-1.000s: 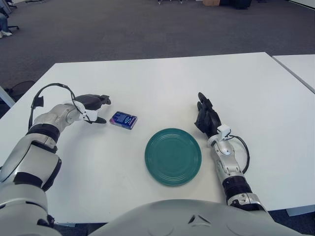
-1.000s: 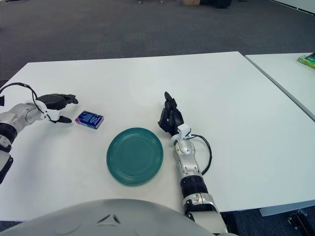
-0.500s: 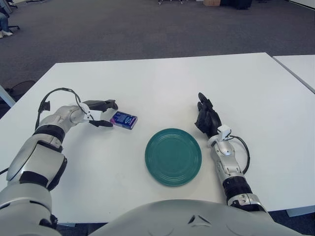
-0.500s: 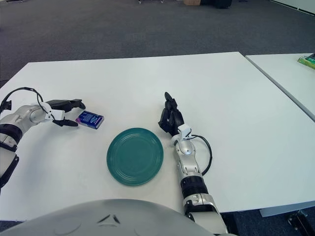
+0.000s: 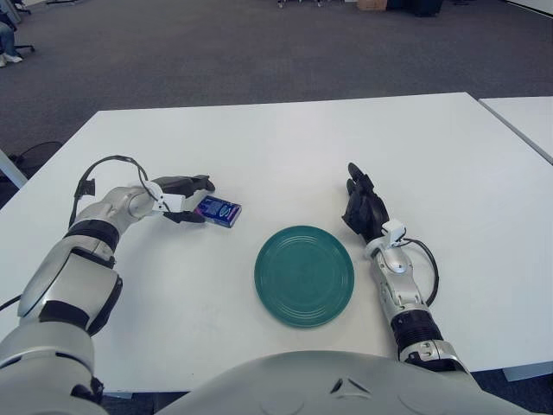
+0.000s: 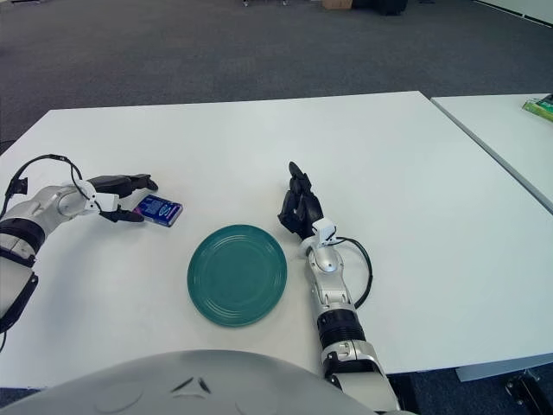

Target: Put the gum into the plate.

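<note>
The left hand (image 5: pixel 183 199) is shown with fingers spread around the gum (image 5: pixel 217 211), not clenched. The plate (image 5: pixel 304 275) lies to its right; the right hand (image 5: pixel 363 207) is seen just beyond, fingers relaxed.

White worktop (image 5: pixel 285 138), rectangular, matte surface. A second white worktop (image 6: pixel 510 130) stands just beside it on the right, a narrow gap between the two; a green item (image 6: pixel 540 106) lies at its far right edge, cut off by the frame. Dark grey carpet floor (image 5: pixel 259 52) behind. Chair base (image 5: pixel 10 52) at far left; item type otherwise not discernible.
</note>
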